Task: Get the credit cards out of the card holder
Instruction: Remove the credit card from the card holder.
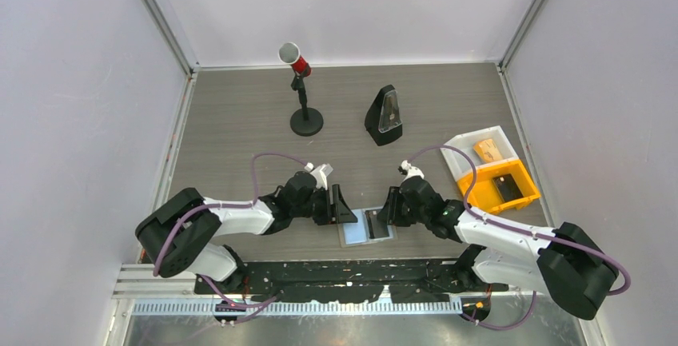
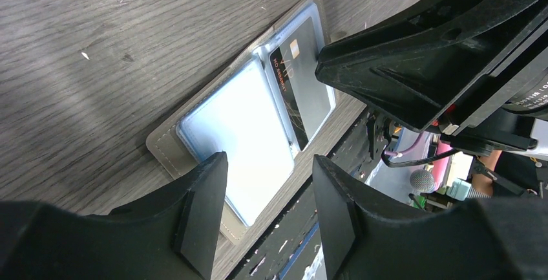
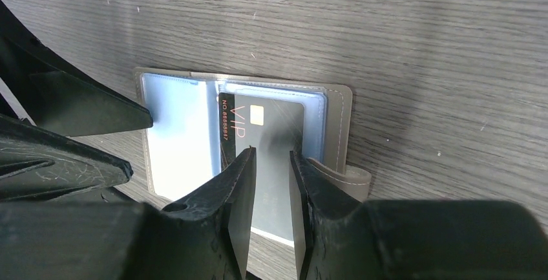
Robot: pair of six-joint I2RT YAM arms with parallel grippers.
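Glossy black card (image 3: pixel 271 121), clear plastic card holder (image 3: pixel 178 138), matt wood-grain table (image 3: pixel 420 47)

Both arms stretch low and inward from their bases, nearly meeting at centre, the left gripper (image 1: pixel 340 204) with fingers spread wide, the right gripper (image 1: pixel 389 205) with fingers a narrow gap apart, angled downward.

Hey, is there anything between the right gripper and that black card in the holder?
Nothing visible. The right gripper hangs directly over the black card, which lies in the right panel of the card holder. The left gripper sits over the left panel, off to the side. Whether the clear pocket covers the card, I cannot tell.
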